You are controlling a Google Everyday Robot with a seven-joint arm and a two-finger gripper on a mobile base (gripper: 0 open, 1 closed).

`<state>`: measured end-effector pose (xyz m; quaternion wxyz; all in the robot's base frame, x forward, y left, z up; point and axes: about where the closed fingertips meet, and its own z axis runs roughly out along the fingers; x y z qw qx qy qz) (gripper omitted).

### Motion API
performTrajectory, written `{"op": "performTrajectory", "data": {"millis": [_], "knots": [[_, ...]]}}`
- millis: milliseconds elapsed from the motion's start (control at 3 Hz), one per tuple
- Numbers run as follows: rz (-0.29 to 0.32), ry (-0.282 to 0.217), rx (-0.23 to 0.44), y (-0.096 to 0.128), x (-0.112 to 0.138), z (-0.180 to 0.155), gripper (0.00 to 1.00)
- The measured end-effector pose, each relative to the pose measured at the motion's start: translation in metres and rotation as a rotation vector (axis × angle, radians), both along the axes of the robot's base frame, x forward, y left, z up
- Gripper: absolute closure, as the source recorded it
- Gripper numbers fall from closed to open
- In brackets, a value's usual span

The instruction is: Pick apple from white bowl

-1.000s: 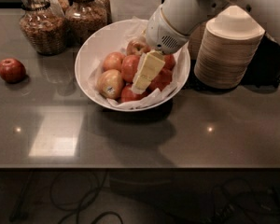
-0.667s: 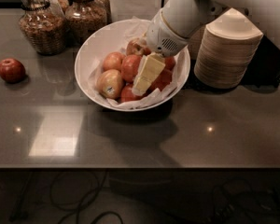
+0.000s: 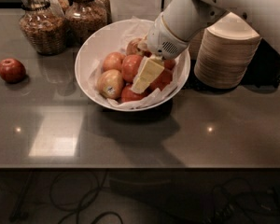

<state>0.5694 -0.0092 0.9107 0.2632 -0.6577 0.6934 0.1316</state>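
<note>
— Anything different from a second ago?
— Hardly. The pale cream gripper (image 3: 147, 73) stays low inside the wide white paper-lined bowl (image 3: 91, 50), among the fruit. Whether it grips anything, I cannot tell. The round red-orange apple (image 3: 130, 66) lies in the bowl, just left of it, so I judge the lift not yet begun.
— Counts?
— One white bowl with at least six apples; one small dark red apple (image 3: 11, 70) loose on the grey stone counter (image 3: 140, 134); one stack of beige disposable bowls (image 3: 226, 55); farthest, four glass jars (image 3: 39, 27).

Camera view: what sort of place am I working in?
Probably a kitchen or break-room counter: a dark polished countertop, glass jars of dry food, a stack of disposable bowls. The tool is down in the white bowl among apples.
</note>
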Motion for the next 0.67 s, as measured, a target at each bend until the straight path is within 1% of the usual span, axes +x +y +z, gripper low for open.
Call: {"op": "performTrajectory", "data": {"millis": [667], "knots": [[-0.010, 0.018, 0.015, 0.0010, 0.0016, -0.0010, 0.75]]}}
